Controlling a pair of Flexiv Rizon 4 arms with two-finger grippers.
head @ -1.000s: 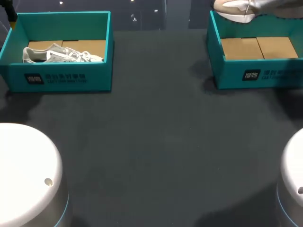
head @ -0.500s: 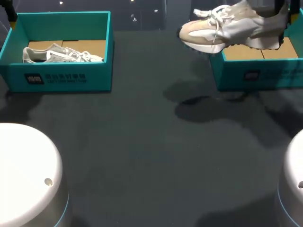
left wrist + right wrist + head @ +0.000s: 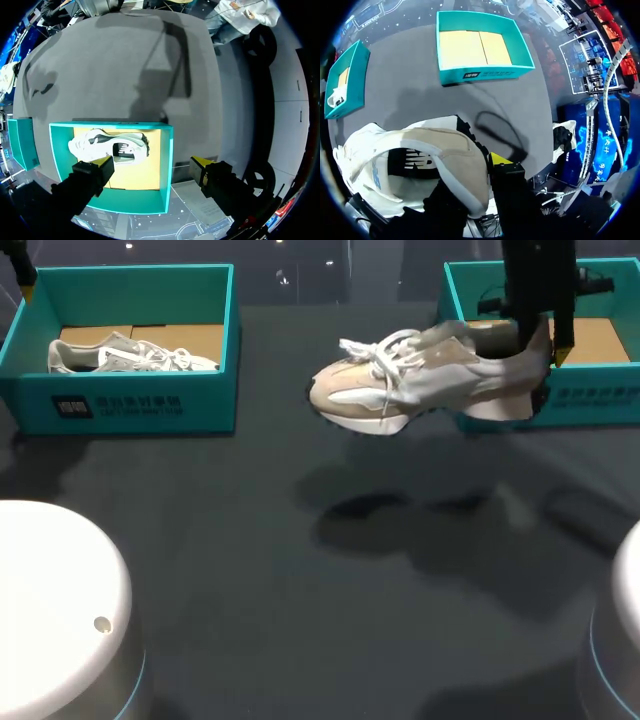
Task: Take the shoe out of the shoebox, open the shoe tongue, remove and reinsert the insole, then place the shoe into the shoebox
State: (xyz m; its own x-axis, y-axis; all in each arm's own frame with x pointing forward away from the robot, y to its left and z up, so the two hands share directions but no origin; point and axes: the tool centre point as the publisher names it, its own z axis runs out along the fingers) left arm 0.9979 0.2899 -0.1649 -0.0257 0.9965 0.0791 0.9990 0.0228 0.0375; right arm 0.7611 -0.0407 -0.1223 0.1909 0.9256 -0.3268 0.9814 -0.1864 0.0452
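Note:
A beige and white shoe (image 3: 420,380) hangs in the air just left of the right teal shoebox (image 3: 600,400), toe pointing left. My right gripper (image 3: 545,345) is shut on its heel; in the right wrist view the heel collar (image 3: 455,150) lies between the fingers of that gripper (image 3: 477,170), with one yellow tip showing. That shoebox (image 3: 485,70) holds nothing but its cardboard floor. My left gripper (image 3: 152,164) stands open high over the left teal shoebox (image 3: 120,126), in which a grey and white shoe (image 3: 110,147) lies. In the head view, one left fingertip (image 3: 25,275) shows.
The left shoebox (image 3: 120,410) with its grey shoe (image 3: 130,355) stands at the back left. Dark table (image 3: 320,540) spreads between and in front of the boxes. My arms' white bases (image 3: 60,610) fill the near corners.
My right arm has carried the beige shoe from above the right shoebox leftward and lower, over the table beside the box. The left arm has not moved.

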